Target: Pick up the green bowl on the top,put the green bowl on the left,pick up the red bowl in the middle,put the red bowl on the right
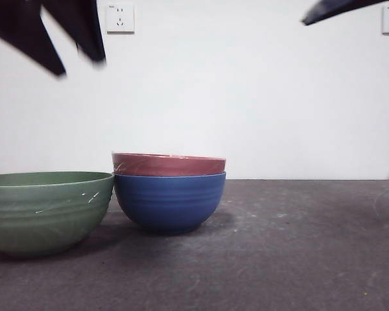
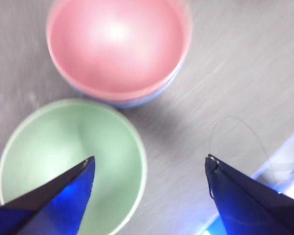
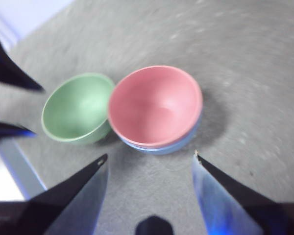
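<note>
the green bowl (image 1: 44, 210) sits nearest the front camera, on the dark, scuffed worktop (image 1: 298, 253), round, faintly ribbed, with small white scratch flecks on its wall, its left side cut off by the picture's edge. just behind and beside it, rim almost touching, is the blue bowl (image 1: 169, 201), ribbed too and the same rounded shape, and nested inside that is the red bowl (image 1: 168, 164), only its dusty pink rim band showing from the front. from above, the red bowl's inside is smooth and glossy and hides nearly all of the blue one, which shows as a thin sliver.

up above the green bowl hangs the left gripper (image 2: 149, 169), fingers spread wide and holding nothing, blurred dark wedges in the front view; one fingertip overlaps the green bowl's inside in its own wrist picture. the right gripper (image 3: 149, 159) looks down on the stacked bowls from well above, fingers apart and empty, seen from the front only as a black tip at a top corner. behind everything, a plain white wall with two sockets (image 1: 120, 18), the second one cut off.
</note>
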Available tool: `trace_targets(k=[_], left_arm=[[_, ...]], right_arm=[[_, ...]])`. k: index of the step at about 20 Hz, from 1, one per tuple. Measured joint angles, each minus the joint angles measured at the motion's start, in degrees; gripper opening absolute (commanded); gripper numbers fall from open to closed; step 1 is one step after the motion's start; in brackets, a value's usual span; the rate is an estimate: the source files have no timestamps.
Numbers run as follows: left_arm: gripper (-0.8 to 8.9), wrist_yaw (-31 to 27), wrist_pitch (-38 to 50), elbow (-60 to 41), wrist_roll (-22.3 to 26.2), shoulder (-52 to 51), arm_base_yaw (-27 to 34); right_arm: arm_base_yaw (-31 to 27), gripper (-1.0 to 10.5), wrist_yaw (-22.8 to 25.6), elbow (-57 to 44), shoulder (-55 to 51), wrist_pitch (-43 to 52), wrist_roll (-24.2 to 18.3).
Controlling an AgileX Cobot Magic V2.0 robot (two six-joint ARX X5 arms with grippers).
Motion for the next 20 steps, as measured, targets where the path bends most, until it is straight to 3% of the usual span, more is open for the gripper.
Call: trace_targets(k=[5,11,18,20], left_arm=[[3.77,2.58,-6.58,0.13,-0.31,-12.15,9.57],[3.77,6.69,-15.50,0.13,0.28,-22.60,23.56],[3.77,7.15,-20.04,0.13,0.37,-26.03,24.52],[3.77,7.15,-20.85,0.13,0.37,-25.99,24.50]], right_arm=[[11.54,2.8,7.08,12.26,13.88,-5.27,-4.96],[20.20,2.8,11.17,21.81,29.35,-7.96,-9.29],[22.67,2.8,12.83,21.94,41.92,-4.33,-11.72],[22.62,2.1,12.83,21.94,43.67,-3.76,-11.72]])
